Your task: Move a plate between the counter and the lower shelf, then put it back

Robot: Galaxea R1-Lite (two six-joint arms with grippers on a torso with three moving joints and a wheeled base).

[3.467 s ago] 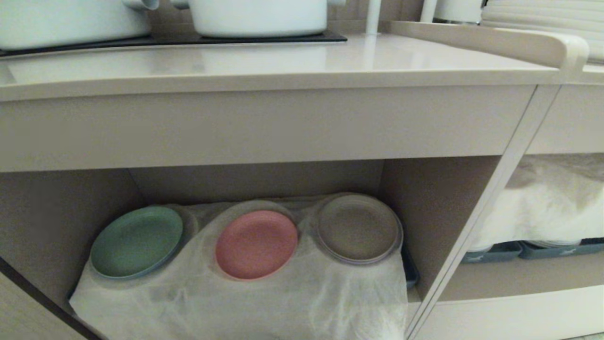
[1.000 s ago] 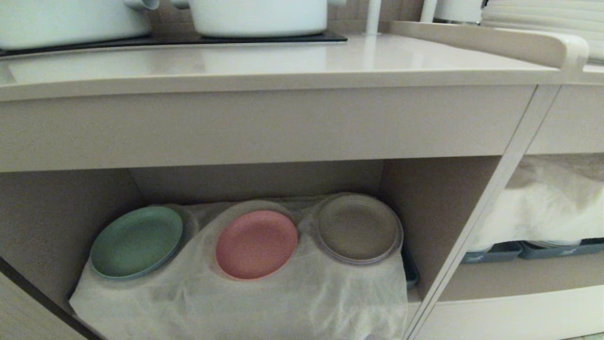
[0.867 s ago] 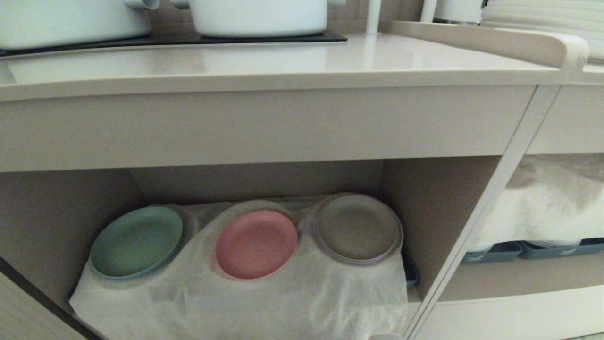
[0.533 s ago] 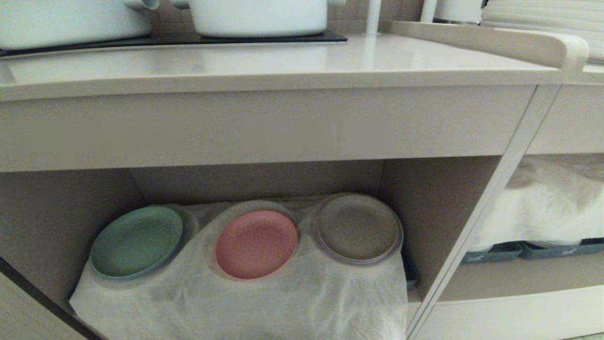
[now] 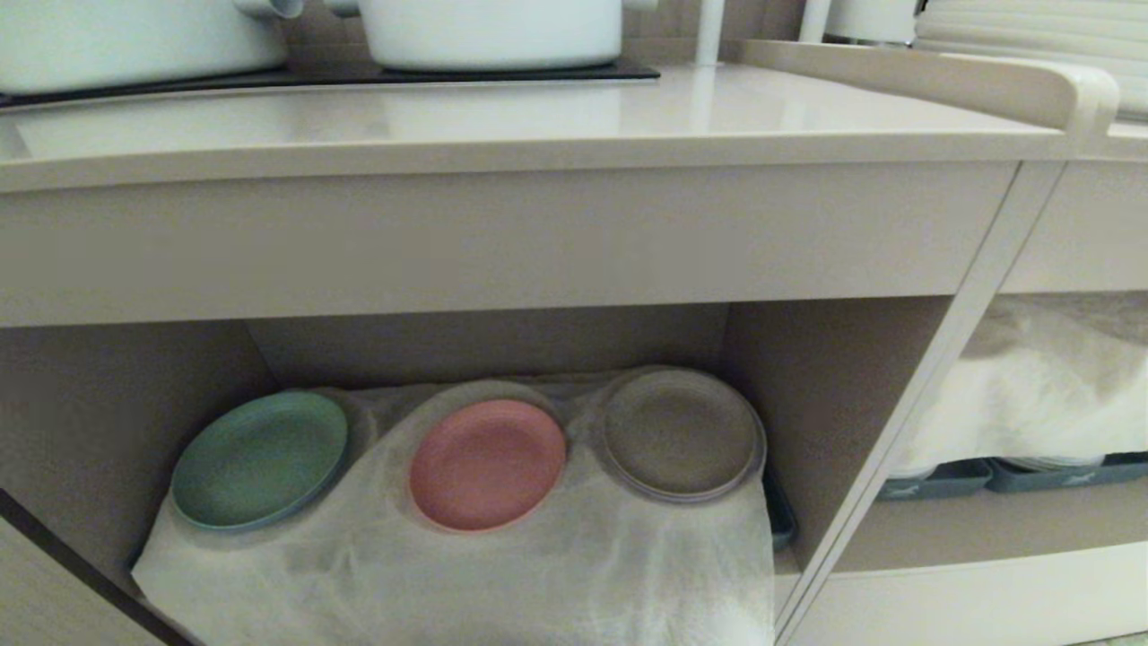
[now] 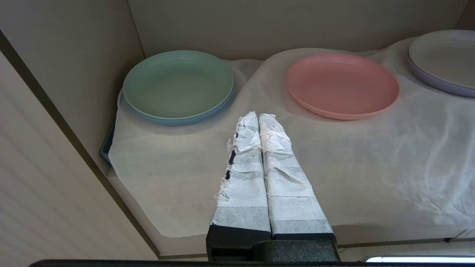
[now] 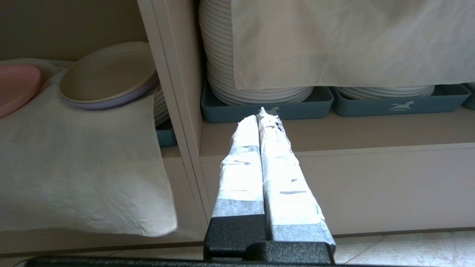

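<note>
The pink plate (image 5: 487,463) (image 6: 342,84) lies on the white cloth of the lower shelf (image 5: 502,574), between a green plate (image 5: 260,458) and a beige-grey plate (image 5: 680,434). The beige counter (image 5: 502,117) runs above the shelf. Neither arm shows in the head view. In the left wrist view my left gripper (image 6: 258,115) is shut and empty, hanging in front of the shelf, short of the gap between the green and pink plates. My right gripper (image 7: 260,113) is shut and empty too, in front of the neighbouring compartment.
Two white pots (image 5: 489,31) stand on the black panel (image 5: 359,74) at the counter's back. To the right a cloth-draped compartment holds white plate stacks (image 7: 256,55) in blue-grey trays (image 7: 265,109). A cabinet post (image 5: 933,395) divides the two compartments.
</note>
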